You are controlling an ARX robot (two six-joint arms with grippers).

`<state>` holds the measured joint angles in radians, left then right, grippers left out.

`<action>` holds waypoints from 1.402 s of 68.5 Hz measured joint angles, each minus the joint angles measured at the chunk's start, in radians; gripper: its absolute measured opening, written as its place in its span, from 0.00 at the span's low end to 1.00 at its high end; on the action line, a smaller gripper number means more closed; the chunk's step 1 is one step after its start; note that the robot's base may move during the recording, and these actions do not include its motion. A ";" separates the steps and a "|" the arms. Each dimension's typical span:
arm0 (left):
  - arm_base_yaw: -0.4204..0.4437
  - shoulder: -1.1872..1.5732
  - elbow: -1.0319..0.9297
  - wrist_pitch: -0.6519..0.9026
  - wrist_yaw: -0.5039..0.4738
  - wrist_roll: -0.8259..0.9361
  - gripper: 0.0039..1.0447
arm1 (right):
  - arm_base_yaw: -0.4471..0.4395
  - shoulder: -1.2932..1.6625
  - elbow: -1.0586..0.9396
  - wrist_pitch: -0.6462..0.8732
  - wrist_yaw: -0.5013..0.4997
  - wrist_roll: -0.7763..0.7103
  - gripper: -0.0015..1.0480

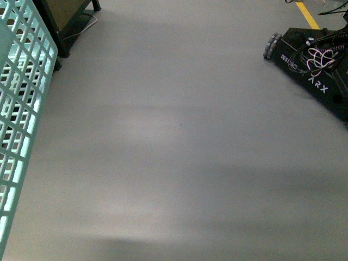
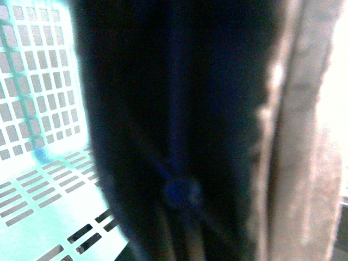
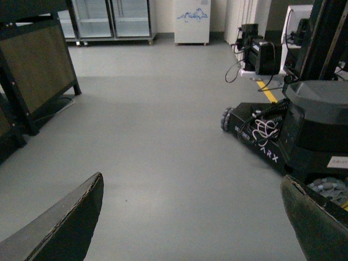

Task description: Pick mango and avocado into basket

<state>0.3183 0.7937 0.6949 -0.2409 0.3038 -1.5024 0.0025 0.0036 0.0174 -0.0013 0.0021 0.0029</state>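
One basket [image 1: 24,109] far left; right tool [image 3: 190,223] wide apart, empty; left tool [image 2: 293,136] unclear.

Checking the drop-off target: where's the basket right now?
At the far left edge of the front view, the basket shows its slotted wall, with a dark stand just beyond it. The left wrist view sees its inside up close.

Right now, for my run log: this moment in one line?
basket: at left | mango, avocado: unseen | right pincer: open, empty | left wrist view: basket floor, mostly blocked
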 joint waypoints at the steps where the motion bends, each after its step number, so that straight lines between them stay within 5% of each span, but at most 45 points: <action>1: 0.000 0.000 0.000 0.000 0.000 0.000 0.12 | 0.000 0.000 0.000 0.000 -0.001 0.000 0.92; 96: 0.000 0.000 0.002 0.000 0.000 -0.002 0.12 | 0.000 0.000 0.000 0.000 0.000 0.000 0.92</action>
<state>0.3183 0.7937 0.6968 -0.2405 0.3038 -1.5040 0.0025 0.0040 0.0174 -0.0010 0.0017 0.0025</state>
